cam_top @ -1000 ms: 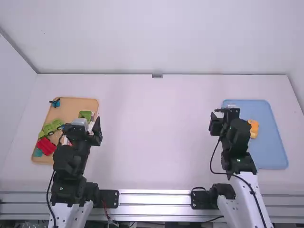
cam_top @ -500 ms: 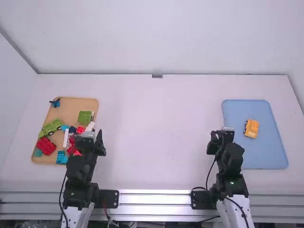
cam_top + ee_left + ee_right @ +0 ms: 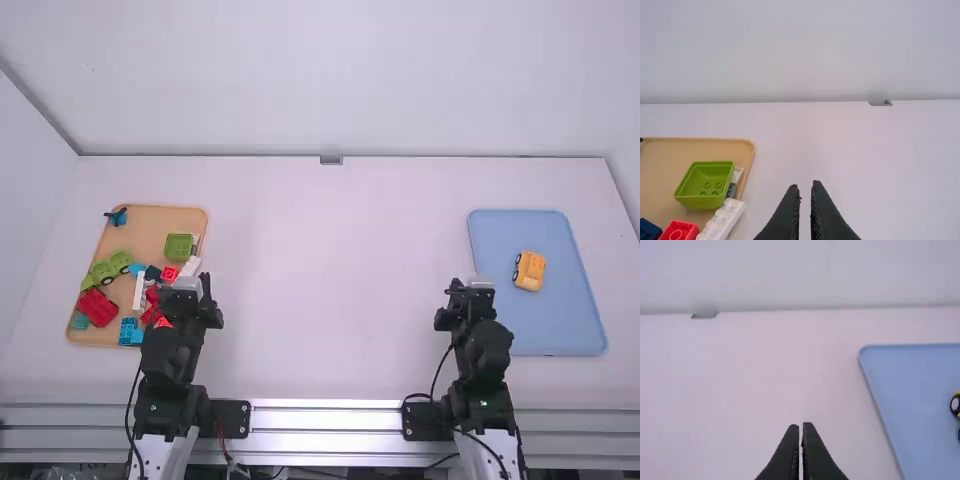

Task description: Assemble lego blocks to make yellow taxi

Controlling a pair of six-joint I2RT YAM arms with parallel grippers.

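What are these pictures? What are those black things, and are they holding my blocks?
They belong to a robot with two arms: a left arm and a right arm. One picture looks down from high up behind them. The other two come from cameras on the arms' wrists, so you see each arm's own black fingers at the bottom.

On the white table, a tan tray holds colourful blocks, such as a green one and a big red one. A blue tray holds a little yellow-orange car.

The left pincer and right pincer hold nothing.
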